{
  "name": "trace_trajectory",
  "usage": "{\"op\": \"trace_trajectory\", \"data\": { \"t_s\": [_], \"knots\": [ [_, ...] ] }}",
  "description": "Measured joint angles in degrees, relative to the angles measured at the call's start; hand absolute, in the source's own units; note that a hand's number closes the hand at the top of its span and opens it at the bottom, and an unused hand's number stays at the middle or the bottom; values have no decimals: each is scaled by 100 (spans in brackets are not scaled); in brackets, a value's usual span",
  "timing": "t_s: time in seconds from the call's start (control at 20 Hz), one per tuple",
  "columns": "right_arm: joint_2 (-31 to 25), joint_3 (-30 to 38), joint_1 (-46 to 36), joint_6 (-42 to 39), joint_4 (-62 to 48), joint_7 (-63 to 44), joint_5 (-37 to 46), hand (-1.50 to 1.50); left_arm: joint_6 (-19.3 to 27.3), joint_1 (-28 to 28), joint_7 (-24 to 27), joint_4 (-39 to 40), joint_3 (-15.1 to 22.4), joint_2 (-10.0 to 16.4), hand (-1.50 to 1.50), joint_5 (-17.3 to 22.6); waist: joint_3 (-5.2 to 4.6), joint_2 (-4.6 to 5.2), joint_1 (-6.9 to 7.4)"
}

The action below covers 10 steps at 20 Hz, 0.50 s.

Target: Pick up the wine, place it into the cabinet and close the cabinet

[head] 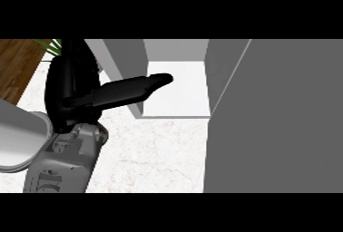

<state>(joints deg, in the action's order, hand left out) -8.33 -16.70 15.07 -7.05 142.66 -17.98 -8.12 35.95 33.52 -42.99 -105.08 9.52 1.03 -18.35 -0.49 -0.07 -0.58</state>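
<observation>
Left hand, far left: fingers straight, thumb spread rightward into the open cabinet, pinching nothing. Wine not visible; its location cannot be told. Judged: glass bottle, heavy, rigid, slippery, breakable; grasp mid-body, not neck.

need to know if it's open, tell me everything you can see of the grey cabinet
The matt grey cabinet stands open on the white marbled counter. Its flat grey door is swung out, filling the right. A white inner floor shows between grey side walls. The black left hand reaches across the opening; contact cannot be told.
</observation>
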Motion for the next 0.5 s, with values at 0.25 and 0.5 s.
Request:
{"op": "trace_trajectory", "data": {
  "t_s": [0.25, 0.5],
  "knots": [
    [-11, -86, -174, 159, 71, -273, 94, -150, 8, 173, -395, -253, 93, 4, -150, -387, 11, -8, 21],
    [-6, -186, -258, 294, 123, -430, 169, -150, -39, 206, -683, -578, 193, 34, -150, -721, 28, -19, 20]
  ]
}}
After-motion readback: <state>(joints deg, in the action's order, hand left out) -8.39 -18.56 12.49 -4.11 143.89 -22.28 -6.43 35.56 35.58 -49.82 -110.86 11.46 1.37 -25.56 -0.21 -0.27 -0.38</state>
